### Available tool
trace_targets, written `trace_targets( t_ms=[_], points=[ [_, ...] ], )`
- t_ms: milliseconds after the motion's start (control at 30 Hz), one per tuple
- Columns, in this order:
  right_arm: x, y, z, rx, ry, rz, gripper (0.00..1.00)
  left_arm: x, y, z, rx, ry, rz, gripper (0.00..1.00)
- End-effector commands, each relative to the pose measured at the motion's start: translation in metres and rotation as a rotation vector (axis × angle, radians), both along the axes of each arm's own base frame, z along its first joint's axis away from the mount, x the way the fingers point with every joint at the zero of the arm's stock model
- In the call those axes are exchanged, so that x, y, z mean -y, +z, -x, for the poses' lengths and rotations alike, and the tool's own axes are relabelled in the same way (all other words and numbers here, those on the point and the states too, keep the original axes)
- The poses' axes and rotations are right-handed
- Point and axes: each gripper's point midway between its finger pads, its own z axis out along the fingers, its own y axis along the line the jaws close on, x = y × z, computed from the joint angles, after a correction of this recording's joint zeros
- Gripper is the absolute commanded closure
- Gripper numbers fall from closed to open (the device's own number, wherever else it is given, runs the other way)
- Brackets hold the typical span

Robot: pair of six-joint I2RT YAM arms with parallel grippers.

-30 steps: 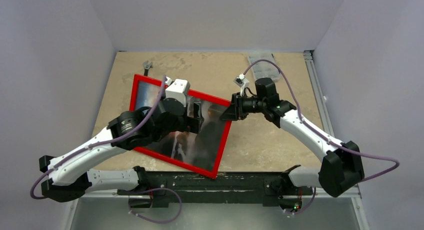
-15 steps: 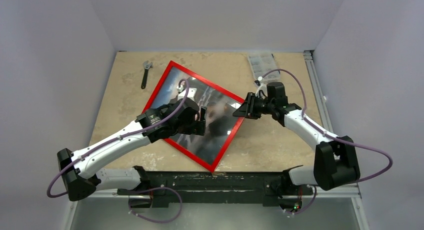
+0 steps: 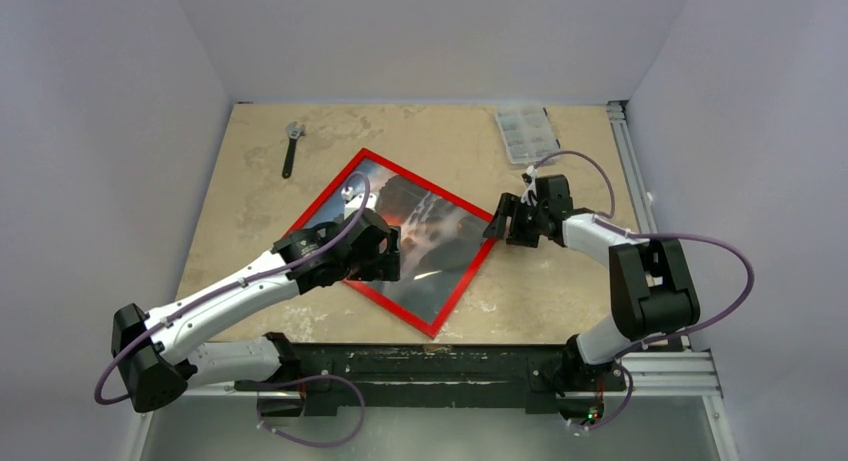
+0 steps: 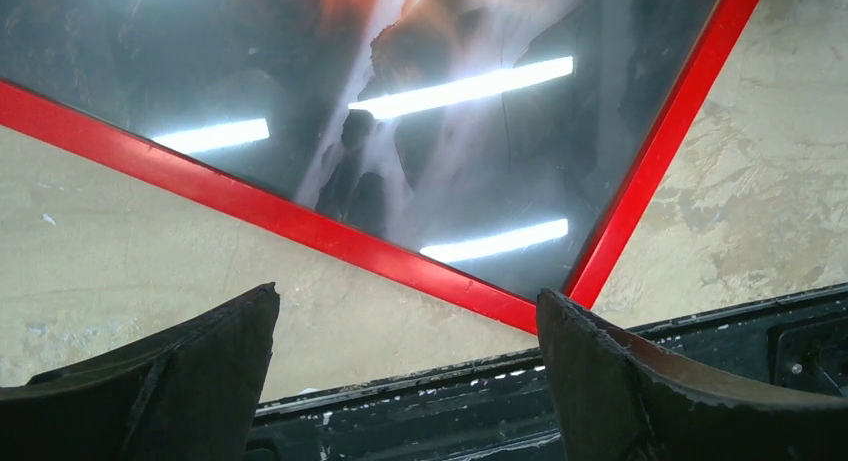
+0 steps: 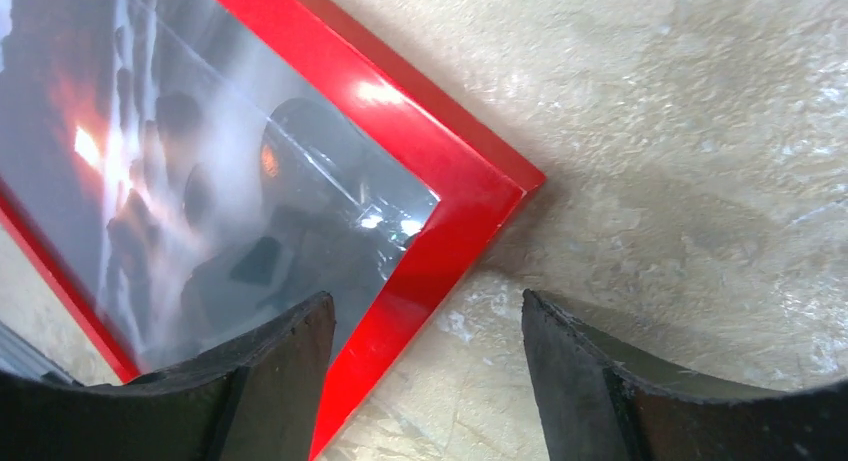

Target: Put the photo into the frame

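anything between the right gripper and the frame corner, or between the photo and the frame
Nothing visible. The right gripper hangs open just above the frame at its corner, with only bare table beside it. The photo already shows inside the frame, face up.

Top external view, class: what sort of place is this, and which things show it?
Probably a robotics lab test cell: plain grey walls box in a beige table, a left arm and right arm are bolted to a black rail at its near edge, and a wrench lies on it.
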Motion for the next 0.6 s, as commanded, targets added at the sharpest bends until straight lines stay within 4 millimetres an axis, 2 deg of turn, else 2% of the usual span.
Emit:
trace_targets(
  t_ms=[0, 267, 400, 567],
  points=[
    [0.003, 0.01, -0.013, 0.076, 0.024, 0.039, 0.29, 0.0, 0.002, 0.0, 0.005, 0.041, 0.055, 0.04],
    [0.007, 0.015, -0.012, 0.094, 0.034, 0.066, 0.21, -0.014, -0.023, 0.006, -0.06, 0.106, 0.037, 0.03],
    [0.014, 0.022, -0.022, 0.106, 0.044, 0.127, 0.19, -0.02, -0.042, 0.011, -0.106, 0.149, 0.076, 0.03],
    [0.013, 0.045, -0.041, 0.175, 0.006, 0.12, 0.18, -0.026, -0.068, 0.015, -0.169, 0.232, 0.194, 0.03]
  ],
)
